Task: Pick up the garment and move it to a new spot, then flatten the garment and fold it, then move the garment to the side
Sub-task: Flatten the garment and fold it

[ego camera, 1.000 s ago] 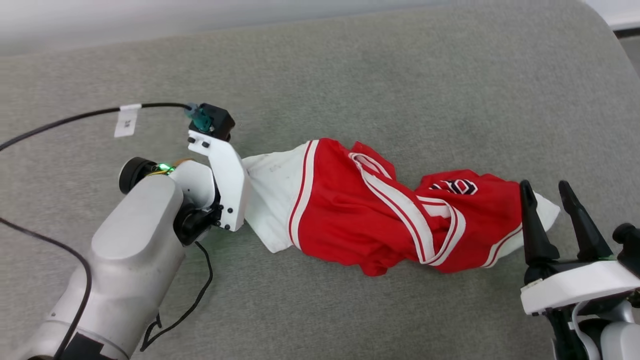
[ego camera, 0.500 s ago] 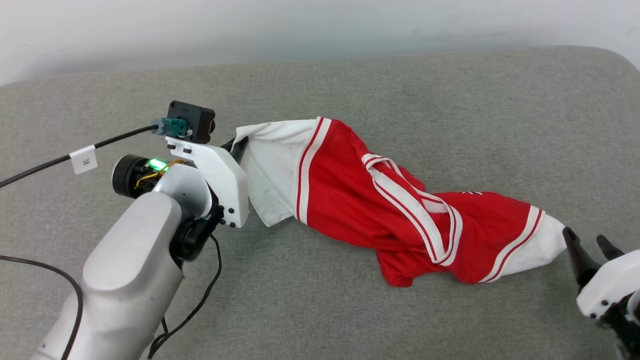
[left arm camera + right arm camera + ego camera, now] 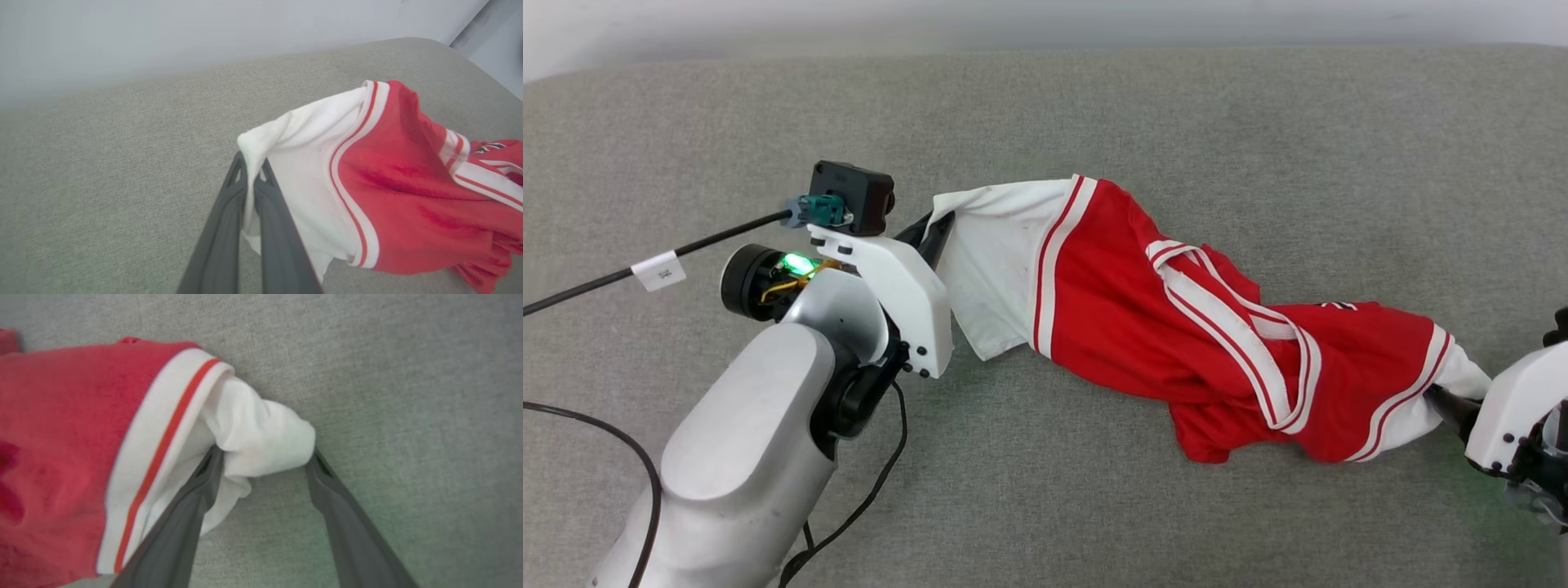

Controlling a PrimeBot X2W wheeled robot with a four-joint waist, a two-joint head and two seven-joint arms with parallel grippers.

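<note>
On my left, the left gripper is clamped tight, both dark fingers pressed together with the cuff of a white sleeve pinched between them. A black cable with a white tag runs from that wrist towards the left edge of my head view.

The garment lies pulled out in a loose, twisted length across the grey fabric cushion, slanting from upper left to lower right. First comes the held sleeve and then the red body. The striped neck trim crosses the middle, and a sliver of dark lettering just shows beyond it.

On my right, the right gripper has its fingers spread wide apart. The bunched end of the other white sleeve sits between the tips and touches both.
</note>
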